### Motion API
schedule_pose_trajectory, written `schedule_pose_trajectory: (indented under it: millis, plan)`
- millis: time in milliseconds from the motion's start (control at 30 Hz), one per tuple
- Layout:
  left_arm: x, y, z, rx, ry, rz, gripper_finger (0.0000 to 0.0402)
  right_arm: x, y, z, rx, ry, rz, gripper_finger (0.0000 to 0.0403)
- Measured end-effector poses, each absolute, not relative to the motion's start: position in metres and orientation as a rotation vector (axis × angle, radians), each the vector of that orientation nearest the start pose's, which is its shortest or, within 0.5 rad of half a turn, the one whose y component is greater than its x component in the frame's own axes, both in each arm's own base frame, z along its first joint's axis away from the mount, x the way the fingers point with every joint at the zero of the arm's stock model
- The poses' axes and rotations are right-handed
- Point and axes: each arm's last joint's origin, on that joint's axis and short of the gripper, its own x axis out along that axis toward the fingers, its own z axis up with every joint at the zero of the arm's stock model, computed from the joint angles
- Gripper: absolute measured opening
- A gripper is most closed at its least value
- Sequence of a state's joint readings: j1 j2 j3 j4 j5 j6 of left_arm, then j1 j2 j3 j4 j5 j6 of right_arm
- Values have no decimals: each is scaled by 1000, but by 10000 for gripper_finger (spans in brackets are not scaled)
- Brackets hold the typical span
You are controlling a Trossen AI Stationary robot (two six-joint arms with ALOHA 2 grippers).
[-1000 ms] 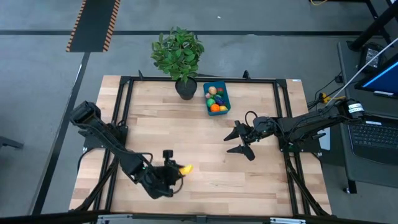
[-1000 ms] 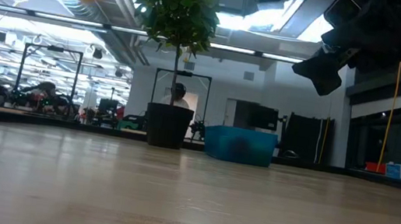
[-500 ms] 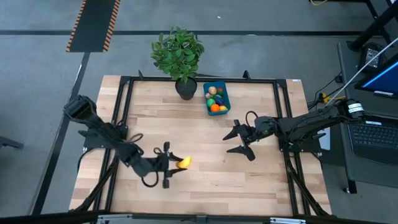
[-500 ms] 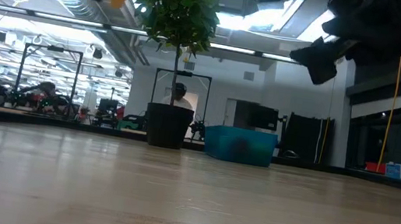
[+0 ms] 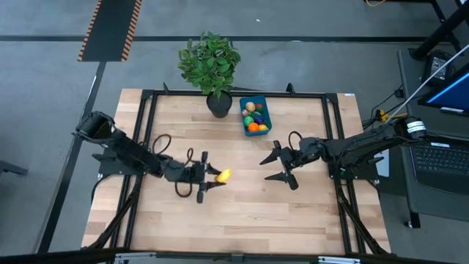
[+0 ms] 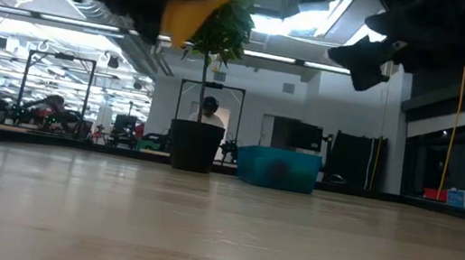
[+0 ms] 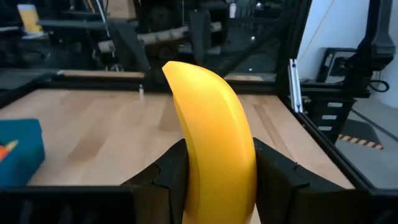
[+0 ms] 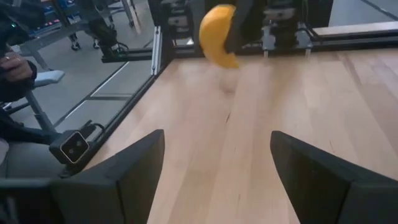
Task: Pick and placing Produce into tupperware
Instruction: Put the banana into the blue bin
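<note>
- Our left gripper (image 5: 210, 177) is clamped on the yellow banana (image 5: 224, 175), both fingers (image 7: 278, 174) pressed against its sides; the fruit hangs clear of the table (image 5: 308, 213), over the middle of the boards.
- A second ago this gripper sat nearer the front edge with the banana already held between its fingers; since then the arm has stretched out flat and carried the fruit farther from the front and to the right, toward the tupperware.
- In the low view the banana has slid from the left edge of the picture to just in front of the potted plant (image 6: 203, 71), so we judge the carry is under way, with the handover yet to come.
- The tupperware (image 5: 255, 116) sits at the far side of the table, just right of the plant, already holding several pieces of produce (image 5: 253, 126). The banana is well short of it.
- Our right gripper (image 5: 277, 164) waits at centre right with its fingers spread apart, holding nothing; it has barely shifted.
- We reckon the next stretch needs a handover at the middle of the table, our right gripper closing on the banana before the left lets go.
</note>
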State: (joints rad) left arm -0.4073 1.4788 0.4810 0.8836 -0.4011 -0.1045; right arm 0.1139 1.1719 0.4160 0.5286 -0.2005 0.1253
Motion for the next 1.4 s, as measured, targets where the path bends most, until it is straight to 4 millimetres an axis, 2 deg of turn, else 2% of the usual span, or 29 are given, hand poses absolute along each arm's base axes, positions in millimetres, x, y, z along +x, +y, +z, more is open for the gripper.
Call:
schedule_pose_trajectory:
  millis: [133, 300, 467, 600, 967, 1400]
  plan:
    - [264, -76, 187, -31, 63, -50, 130, 236, 30, 195, 122, 227, 289, 294]
    - [271, -50, 187, -31, 65, -59, 130, 243, 19, 194, 23, 168, 203, 294]
    - [277, -34, 187, -41, 11, -112, 130, 244, 9, 194, -9, 157, 157, 294]
    - [285, -21, 179, -41, -6, -121, 130, 245, 8, 201, -37, 77, 157, 294]
    - [316, 0, 181, 33, -93, -194, 130, 263, 8, 202, -88, -33, 141, 294]
    - [322, 14, 187, 64, -110, -226, 130, 308, 9, 209, -164, -47, 146, 294]
